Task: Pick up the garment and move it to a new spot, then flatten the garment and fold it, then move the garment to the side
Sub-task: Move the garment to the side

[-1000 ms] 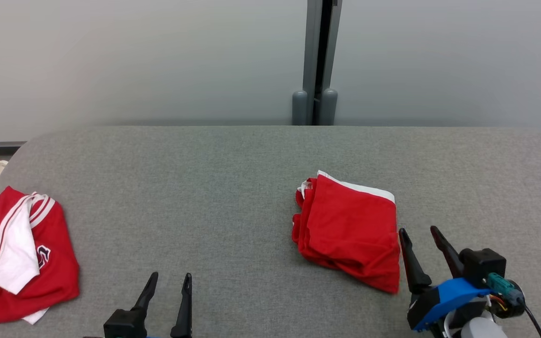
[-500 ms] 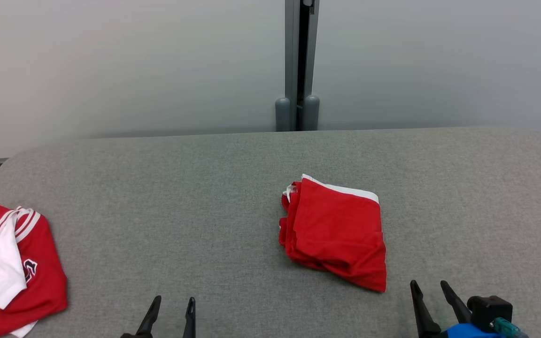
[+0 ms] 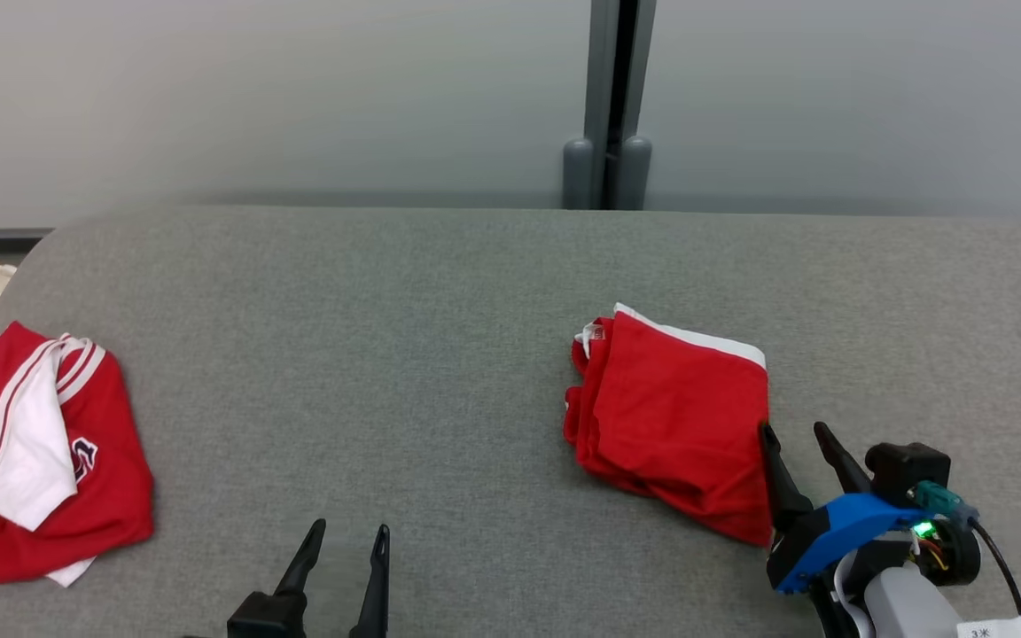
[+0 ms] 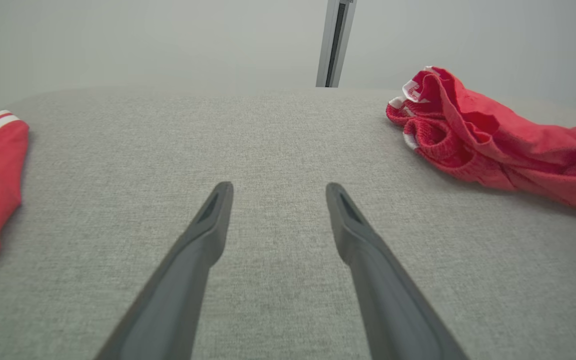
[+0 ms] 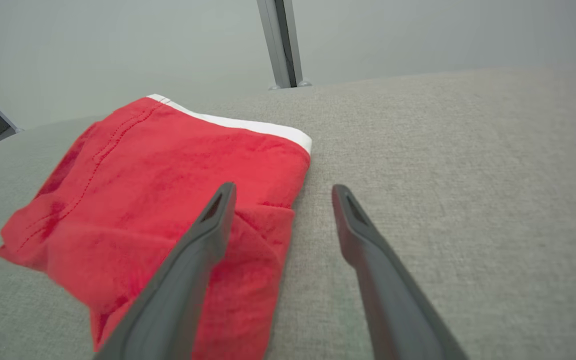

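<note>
The folded red garment lies right of the middle of the table. Our right gripper stands open at its right edge, and our left gripper is open and empty, well apart. If we pinch only the top layer, the fold may come undone.

A grey cloth-covered surface carries a folded red garment right of middle and, near its left edge, a rumpled red-and-white garment, possibly a jersey.
</note>
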